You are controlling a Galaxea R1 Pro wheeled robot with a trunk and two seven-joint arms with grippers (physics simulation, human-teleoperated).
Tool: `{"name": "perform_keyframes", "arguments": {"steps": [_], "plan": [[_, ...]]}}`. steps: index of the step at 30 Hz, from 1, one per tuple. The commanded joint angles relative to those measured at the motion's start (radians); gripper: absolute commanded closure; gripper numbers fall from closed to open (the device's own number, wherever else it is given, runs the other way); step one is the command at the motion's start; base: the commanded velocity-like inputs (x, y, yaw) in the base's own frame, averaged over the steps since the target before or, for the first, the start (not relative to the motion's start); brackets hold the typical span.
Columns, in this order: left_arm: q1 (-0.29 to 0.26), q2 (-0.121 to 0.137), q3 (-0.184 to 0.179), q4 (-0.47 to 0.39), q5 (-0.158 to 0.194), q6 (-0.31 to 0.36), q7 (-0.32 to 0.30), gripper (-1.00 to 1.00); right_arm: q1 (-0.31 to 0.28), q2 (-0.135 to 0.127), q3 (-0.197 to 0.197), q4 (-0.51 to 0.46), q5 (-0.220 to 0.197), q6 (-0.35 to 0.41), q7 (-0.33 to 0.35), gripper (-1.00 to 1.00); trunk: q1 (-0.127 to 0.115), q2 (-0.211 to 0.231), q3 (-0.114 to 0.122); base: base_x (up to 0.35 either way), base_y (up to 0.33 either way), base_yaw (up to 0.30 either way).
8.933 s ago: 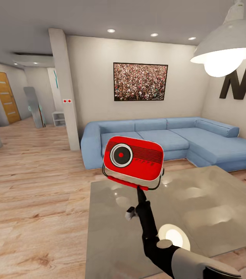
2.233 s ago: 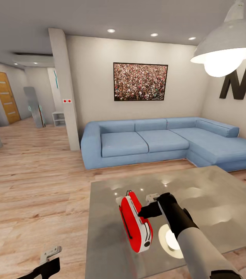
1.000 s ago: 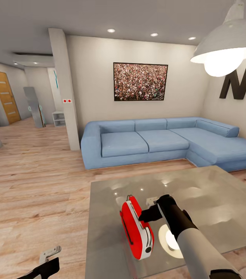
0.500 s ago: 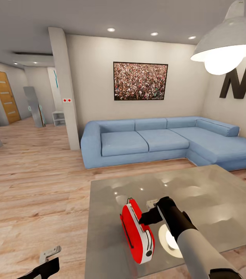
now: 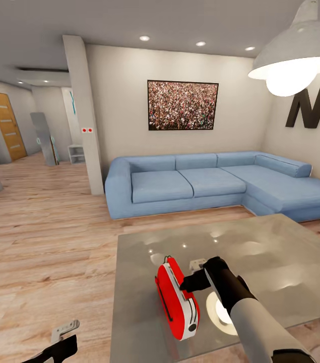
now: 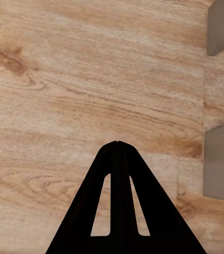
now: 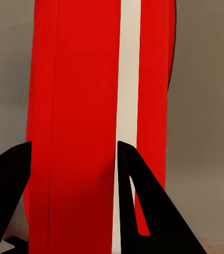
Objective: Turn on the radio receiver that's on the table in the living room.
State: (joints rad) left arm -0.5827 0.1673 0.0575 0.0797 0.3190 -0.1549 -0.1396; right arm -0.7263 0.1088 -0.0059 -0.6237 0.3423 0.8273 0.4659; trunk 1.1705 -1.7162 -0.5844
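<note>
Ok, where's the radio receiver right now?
In the head view the radio receiver is held in the air above the table near its front-left corner, with the right end effector closed around it, in front of the blue sofa.

Hidden and cropped parts

Radio receiver (image 5: 177, 300) turned edge-on, front face unseen; desk (image 5: 280, 262) cut at right and bottom edges; left tool (image 5: 64, 333) cropped at bottom; pendant lamp (image 5: 301, 55) clipped at top.
</note>
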Motion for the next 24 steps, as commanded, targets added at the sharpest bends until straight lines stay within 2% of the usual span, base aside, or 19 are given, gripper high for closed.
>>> {"name": "perform_keyframes", "arguments": {"steps": [1, 12, 20, 21, 22, 24], "plan": [[0.000, 0.000, 0.000, 0.000, 0.000, 0.000, 0.000, 1.00, 0.001, 0.000, 0.000, 0.022, 0.003, -0.001, 0.000, 1.00, 0.004, -0.007, -0.003, 0.000, 0.000, 0.000], [0.000, -0.002, -0.001, 0.000, 0.000, -0.002, 0.000, 1.00, 0.001, 0.000, 0.000, 0.024, 0.001, -0.001, 0.000, 1.00, 0.046, -0.084, -0.038, 0.000, 0.000, 0.000], [0.000, -0.002, -0.001, 0.000, 0.000, -0.002, 0.000, 1.00, 0.001, 0.000, 0.000, 0.024, 0.001, -0.001, 0.000, 1.00, 0.046, -0.084, -0.038, 0.000, 0.000, 0.000], [-0.006, -0.008, 0.001, 0.000, 0.000, -0.003, 0.002, 1.00, -0.006, 0.006, 0.002, -0.049, -0.033, 0.012, 0.007, 1.00, 0.046, -0.084, -0.038, 0.000, 0.000, 0.000], [-0.012, -0.014, 0.001, 0.000, 0.000, -0.003, 0.001, 1.00, -0.011, 0.012, 0.003, -0.054, -0.020, 0.013, 0.009, 1.00, 0.046, -0.084, -0.038, 0.000, 0.000, 0.000], [-0.022, -0.025, 0.001, 0.000, 0.000, -0.003, 0.001, 1.00, -0.023, 0.023, 0.003, -0.066, -0.024, 0.021, 0.009, 1.00, 0.046, -0.084, -0.038, 0.000, 0.000, 0.000]]}}
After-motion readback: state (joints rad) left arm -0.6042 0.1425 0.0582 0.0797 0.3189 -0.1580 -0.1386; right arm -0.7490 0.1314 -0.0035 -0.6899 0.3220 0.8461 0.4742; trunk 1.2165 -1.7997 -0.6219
